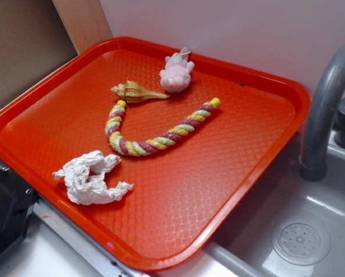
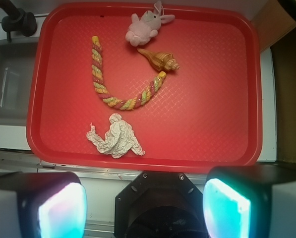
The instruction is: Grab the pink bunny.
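The pink bunny (image 1: 176,73) (image 2: 144,27) is a small pale-pink plush lying at the far edge of the red tray (image 1: 241,173) (image 2: 212,99), just beyond a tan seashell (image 1: 136,92) (image 2: 160,59). My gripper (image 2: 144,208) hovers high over the tray's near rim, far from the bunny. Its two pads (image 2: 63,210) stand wide apart with nothing between them. The gripper does not show in the exterior view.
A yellow, pink and green twisted rope (image 1: 155,135) (image 2: 120,82) curves across the tray's middle. A crumpled white tissue (image 1: 91,179) (image 2: 115,139) lies near the front rim. A grey sink (image 1: 299,236) (image 2: 6,84) with a faucet (image 1: 328,98) borders the tray.
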Robot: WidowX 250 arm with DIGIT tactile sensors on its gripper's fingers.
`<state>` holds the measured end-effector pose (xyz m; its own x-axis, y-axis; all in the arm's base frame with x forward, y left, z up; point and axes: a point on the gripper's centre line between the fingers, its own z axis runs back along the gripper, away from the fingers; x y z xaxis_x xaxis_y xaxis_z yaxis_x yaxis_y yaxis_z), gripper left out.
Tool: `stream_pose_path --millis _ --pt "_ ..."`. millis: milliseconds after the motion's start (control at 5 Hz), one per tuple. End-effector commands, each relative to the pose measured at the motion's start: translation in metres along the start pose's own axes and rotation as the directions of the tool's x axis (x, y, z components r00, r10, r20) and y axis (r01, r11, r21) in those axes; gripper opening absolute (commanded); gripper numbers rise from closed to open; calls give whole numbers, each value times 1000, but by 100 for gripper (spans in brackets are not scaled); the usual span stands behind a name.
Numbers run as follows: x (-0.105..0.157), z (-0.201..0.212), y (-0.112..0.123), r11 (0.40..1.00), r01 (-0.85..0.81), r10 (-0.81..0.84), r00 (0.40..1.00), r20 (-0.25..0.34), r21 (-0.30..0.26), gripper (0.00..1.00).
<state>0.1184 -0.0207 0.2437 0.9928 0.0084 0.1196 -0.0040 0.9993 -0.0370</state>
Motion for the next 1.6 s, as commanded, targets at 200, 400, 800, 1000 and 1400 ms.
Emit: stream_pose_path --millis 200,400,800,1000,1400 --pt "16 -13 0 981 -192 191 979 74 0 100" --pt "40 -30 7 931 -364 360 918 165 -4 100" --pt "113 -86 17 874 -485 466 817 340 -35 100" --pt "142 -116 21 863 -503 481 799 359 -38 100" --pt "187 -186 25 844 -536 506 807 304 19 100"
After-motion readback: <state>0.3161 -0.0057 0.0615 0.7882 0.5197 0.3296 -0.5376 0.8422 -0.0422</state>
